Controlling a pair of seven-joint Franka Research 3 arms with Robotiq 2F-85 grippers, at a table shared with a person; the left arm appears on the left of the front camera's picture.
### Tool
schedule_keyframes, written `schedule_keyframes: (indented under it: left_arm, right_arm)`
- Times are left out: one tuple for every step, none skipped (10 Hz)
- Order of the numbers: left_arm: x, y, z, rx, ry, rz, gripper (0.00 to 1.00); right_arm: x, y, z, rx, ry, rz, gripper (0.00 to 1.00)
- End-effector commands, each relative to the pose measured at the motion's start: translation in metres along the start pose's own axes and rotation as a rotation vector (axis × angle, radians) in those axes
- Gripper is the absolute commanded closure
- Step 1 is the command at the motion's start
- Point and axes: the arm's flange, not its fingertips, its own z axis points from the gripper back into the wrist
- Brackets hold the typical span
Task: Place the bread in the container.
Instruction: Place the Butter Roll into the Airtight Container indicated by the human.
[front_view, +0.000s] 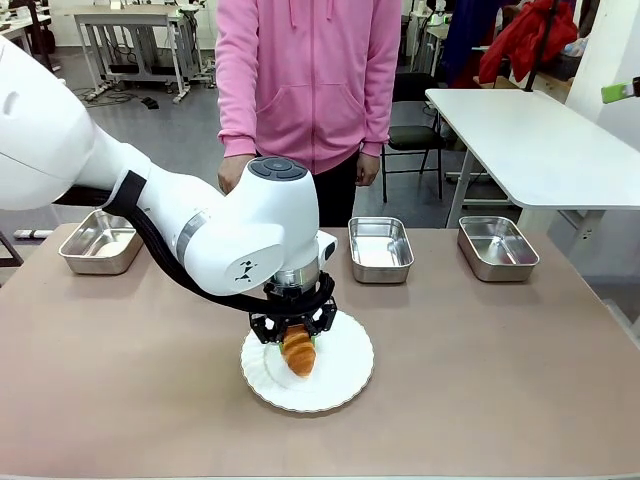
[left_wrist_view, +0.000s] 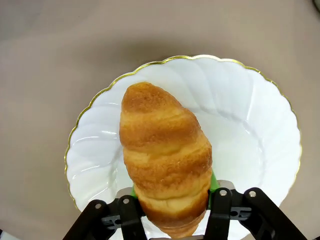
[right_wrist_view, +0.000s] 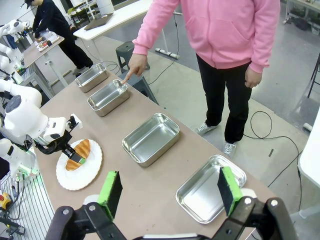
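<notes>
The bread (left_wrist_view: 165, 155), a golden-brown croissant, lies on a round white scalloped plate (left_wrist_view: 250, 125) at the table's middle front. My left gripper (left_wrist_view: 172, 197) reaches down over it, its green pads pressed against both sides of the croissant's near end; the front view shows the same grip on the bread (front_view: 299, 352). Several steel trays line the far edge. In the right wrist view a person's finger (right_wrist_view: 126, 76) points at one container (right_wrist_view: 107, 95), which the left arm hides in the front view. My right gripper (right_wrist_view: 170, 186) hangs open above the table, holding nothing.
The other trays stand at the far left (front_view: 100, 240), right of centre (front_view: 380, 248) and far right (front_view: 497, 246). A person in a pink hoodie (front_view: 308, 70) stands at the far edge. The brown tabletop (front_view: 500, 380) is bare around the plate.
</notes>
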Motion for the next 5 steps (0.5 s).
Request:
schedule_keyframes:
  left_arm:
    - [-0.0003,0.0015,-0.0015,0.004,0.001,-0.001,0.74]
    - [-0.0003,0.0015,-0.0015,0.004,0.001,-0.001,0.74]
    - [-0.0003,0.0015,-0.0015,0.004,0.001,-0.001,0.74]
    - [-0.0003,0.0015,-0.0015,0.004,0.001,-0.001,0.74]
    - [-0.0003,0.0015,-0.0015,0.004,0.001,-0.001,0.74]
  right_arm:
    - [0.001,0.002,-0.0009,0.001,-0.01,0.004,0.0]
    - [0.001,0.002,-0.0009,0.001,-0.01,0.004,0.0]
    - [0.001,0.002,-0.0009,0.001,-0.01,0.004,0.0]
    - [0.001,0.002,-0.0009,0.001,-0.01,0.004,0.0]
    - [0.001,0.002,-0.0009,0.001,-0.01,0.004,0.0]
